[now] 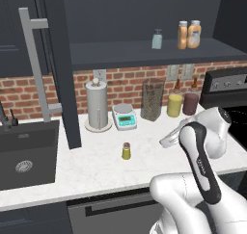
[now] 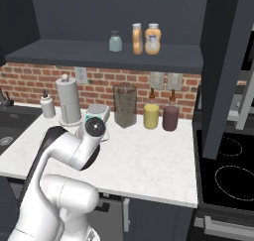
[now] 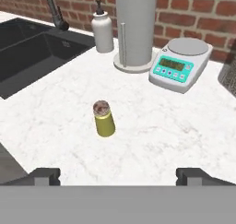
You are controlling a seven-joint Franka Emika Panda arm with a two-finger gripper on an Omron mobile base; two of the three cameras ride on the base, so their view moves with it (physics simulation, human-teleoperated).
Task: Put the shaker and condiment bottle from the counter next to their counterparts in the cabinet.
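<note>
The shaker (image 3: 104, 120) stands upright and alone on the counter (image 1: 96, 168), on open marble in front of the paper towel holder (image 1: 97, 106) and the small kitchen scale (image 1: 124, 116), well clear of the sink (image 1: 26, 153). The tool (image 3: 118, 174) hangs above and short of it with its tips spread wide and nothing between them, the shaker centred ahead of the gap in the hand view. On the shelf of the cabinet (image 1: 144, 52) two orange bottles (image 1: 188, 34) stand touching or just beside each other, with the pale blue-grey shaker (image 1: 157, 39) a little apart to their left; from this it appears the condiment bottle is already placed and the shaker remains. In my judgement the shaker is light, rigid and smooth-walled, so it will not deform but may slip or tip if caught high. The brownish cap is about as wide as the body and a poor purchase. The sound hold is across the yellow-green body at mid-height, tips level and either side of the cylinder, closing squarely so it is not nudged over on the slick marble.
</note>
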